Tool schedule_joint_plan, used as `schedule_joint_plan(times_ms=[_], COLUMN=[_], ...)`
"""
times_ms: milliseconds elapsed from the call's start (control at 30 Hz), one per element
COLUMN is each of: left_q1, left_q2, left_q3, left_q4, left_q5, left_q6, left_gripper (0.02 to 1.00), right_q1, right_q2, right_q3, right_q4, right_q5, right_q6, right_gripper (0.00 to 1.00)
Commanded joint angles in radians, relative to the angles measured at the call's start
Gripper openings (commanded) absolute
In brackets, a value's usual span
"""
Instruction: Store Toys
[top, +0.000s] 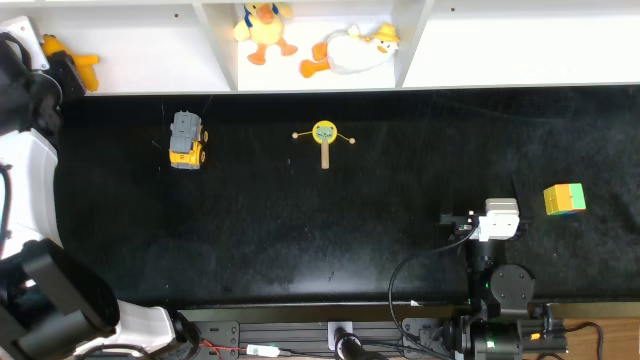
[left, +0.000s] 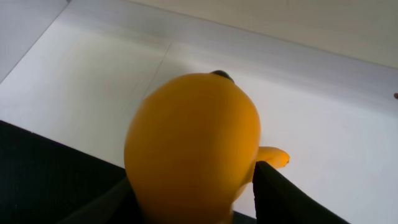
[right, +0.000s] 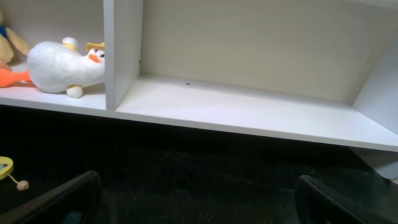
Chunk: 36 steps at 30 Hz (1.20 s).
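- Far left, inside the end shelf cubby, the left gripper is opening around the orange toy.
- Near right, the right gripper hangs over the black table, fingers wide apart, holding nothing.

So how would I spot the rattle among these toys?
Find the white shelf at the back, then the black mat below its middle bay. The rattle lies there: a round yellow head on a wooden stick with two beaded strings, unlike the boxy truck to its left.
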Motion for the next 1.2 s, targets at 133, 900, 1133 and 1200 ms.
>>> schedule_joint_plan(times_ms=[133,900,1133,1200], left_q1=[-0.006,-0.082,-0.349,-0.386], left_q2=[0.006,-0.553,-0.458,-0.407], left_q3=[0.014,-0.569,-0.57,-0.568], left_q4=[-0.008,-0.108,-0.133,-0.116], left_q5=[-0.001,0.002,-0.031,-0.043], left_q6=[-0.003,-0.135,-0.162,-0.161], left_gripper=[0.998,0.998,0.996,0.998], right_q1=[0.005,0.005,0.005,0.005], right_q2=[-0.006,-0.006,-0.006,-0.006], right_q3=[-0.014,-0.014,-0.014,-0.014], right_q4=[0.004,0.004,0.004,0.004], right_q5=[0.0,0.0,0.0,0.0], right_q6=[0.0,0.0,0.0,0.0], right_gripper=[0.996,0.996,0.996,0.993])
